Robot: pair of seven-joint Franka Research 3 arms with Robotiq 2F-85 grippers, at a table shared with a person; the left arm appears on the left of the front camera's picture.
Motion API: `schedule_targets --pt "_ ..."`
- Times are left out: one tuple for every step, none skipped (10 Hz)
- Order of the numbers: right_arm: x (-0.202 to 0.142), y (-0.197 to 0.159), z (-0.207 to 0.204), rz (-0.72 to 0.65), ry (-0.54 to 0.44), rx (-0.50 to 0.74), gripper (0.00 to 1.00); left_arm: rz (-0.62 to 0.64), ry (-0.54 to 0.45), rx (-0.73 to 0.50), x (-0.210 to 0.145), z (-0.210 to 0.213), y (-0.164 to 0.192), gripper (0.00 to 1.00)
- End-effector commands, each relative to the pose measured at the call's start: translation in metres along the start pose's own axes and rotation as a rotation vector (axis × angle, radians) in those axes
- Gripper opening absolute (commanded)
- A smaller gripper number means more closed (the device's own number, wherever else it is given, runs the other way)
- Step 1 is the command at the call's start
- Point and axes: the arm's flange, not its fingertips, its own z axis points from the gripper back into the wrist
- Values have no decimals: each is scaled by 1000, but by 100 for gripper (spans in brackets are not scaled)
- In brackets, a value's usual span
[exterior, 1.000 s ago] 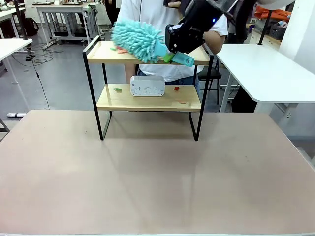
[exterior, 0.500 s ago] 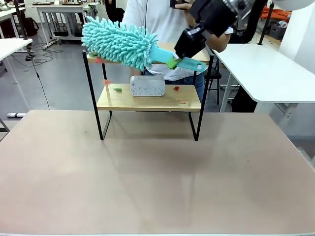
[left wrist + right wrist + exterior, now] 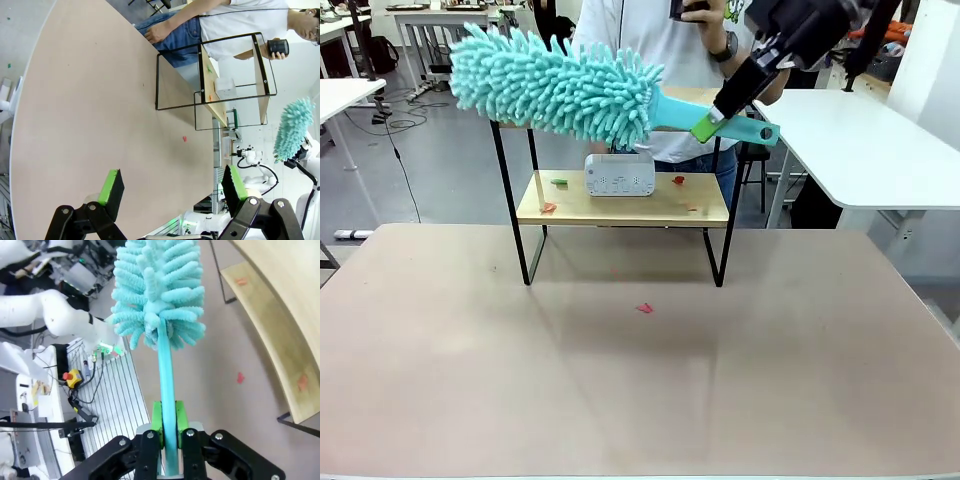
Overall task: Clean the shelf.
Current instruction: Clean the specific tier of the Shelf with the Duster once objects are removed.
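Right claw (image 3: 710,123) grips duster (image 3: 560,90) lengthwise along shelf (image 3: 650,208), head pointing left

Left claw (image 3: 172,186) spread, shelf (image 3: 262,75), duster (image 3: 292,127)

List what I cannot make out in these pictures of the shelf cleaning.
- Front view: the duster covers most of the top board of the shelf; any scraps there are hidden.
- Front view: print on the white box is too small to read.
- Front view: the red scrap on the table is too small to identify.
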Motion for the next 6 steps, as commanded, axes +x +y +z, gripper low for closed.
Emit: schedule_targets --pt "-18 -3 13 -30 -75 -15 13 -23 -12 -19 0 0 0 100" --pt "-20 -2 15 2 -98 17 13 -23 -12 -19 0 0 0 100" --pt "-22 -3 15 -4 -92 12 13 -23 -12 -19 0 0 0 100" --pt "-22 -2 14 -8 -85 15 13 -23 -12 -19 0 0 0 100" --pt "-28 -3 27 -43 -106 24 13 -23 -12 -19 0 0 0 100" --pt "-44 -2 58 -126 -189 82 13 -23 -12 -19 0 0 0 100"
